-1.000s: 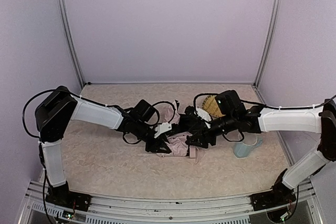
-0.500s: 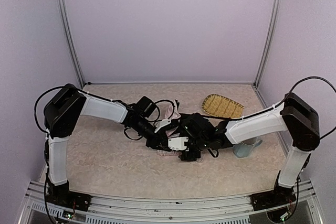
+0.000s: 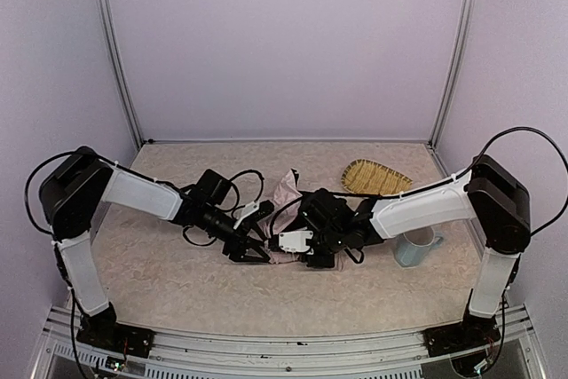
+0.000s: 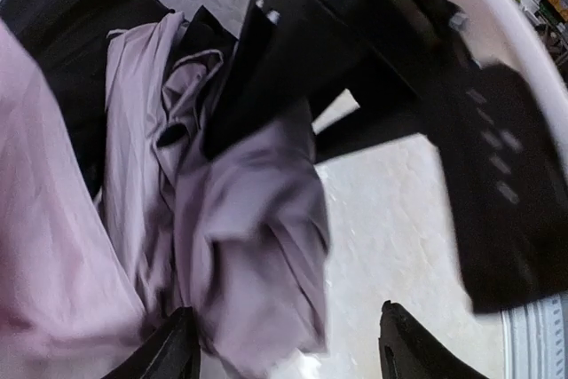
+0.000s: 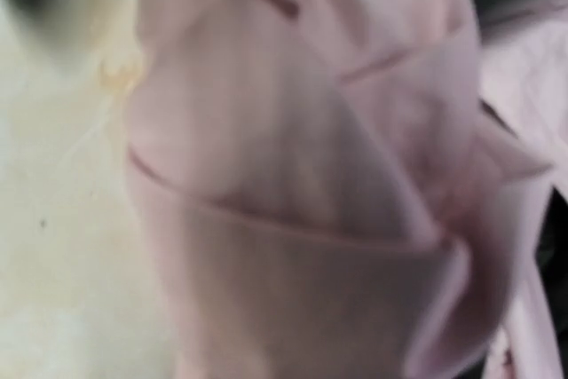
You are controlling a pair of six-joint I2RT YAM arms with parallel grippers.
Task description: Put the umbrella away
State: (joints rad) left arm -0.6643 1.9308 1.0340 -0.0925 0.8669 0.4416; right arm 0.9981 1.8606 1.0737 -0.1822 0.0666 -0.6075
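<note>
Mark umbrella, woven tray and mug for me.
umbrella (image 3: pixel 286 193): top external view, raised pink fabric fold.
woven tray (image 3: pixel 377 179): top external view, bare woven middle.
mug (image 3: pixel 411 250): top external view, pale side wall.

Both arms reach to the frame's centre, where the left gripper (image 3: pixel 251 251) and right gripper (image 3: pixel 308 253) meet at the crumpled umbrella (image 3: pixel 285 192). Tray (image 3: pixel 377 178) upper right, mug (image 3: pixel 414 247) right.

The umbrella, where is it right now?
In the top view the umbrella lies bunched at mid-table between the left claw and the right claw, left of the woven tray.
</note>
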